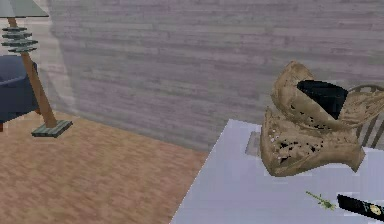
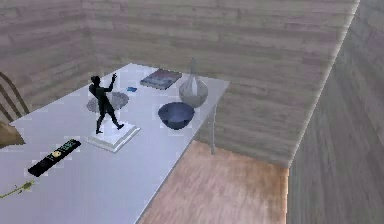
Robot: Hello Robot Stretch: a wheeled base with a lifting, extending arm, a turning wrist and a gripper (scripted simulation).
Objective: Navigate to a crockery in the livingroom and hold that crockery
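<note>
Several things share a pale bench [image 2: 140,168] in the arm side view. At the frame's left edge are a curved chair back [image 2: 8,95] and a sliver of a tan lump [image 2: 6,135]. At lower left lies a black remote [image 2: 54,157], its length running up toward the right. Right of it a black figurine [image 2: 105,103] stands on a white slab, with a flat grey disc [image 2: 120,98] just behind. Above centre lies a dark book [image 2: 160,78].

The task's thing, a dark blue-grey bowl [image 2: 177,115], sits upright on the bench at centre frame, mouth up. It is round, so no long axis shows. A grey vase [image 2: 193,88] stands just behind it. The bowl is near the bench's right edge, which runs diagonally from upper right down to the bottom of the frame, and a thin leg [image 2: 212,130] drops below that edge. Right of it lies open wood floor [image 2: 230,190], closed in by plank walls [image 2: 270,60] behind and on the right.

In the forward view a blue armchair [image 1: 12,90] and a lamp stand [image 1: 52,128] are at the upper left, and bare floor spreads across the lower left. The bench corner at right carries the tan lump, with the remote in the lower right corner. The state of the jaws cannot be told.
</note>
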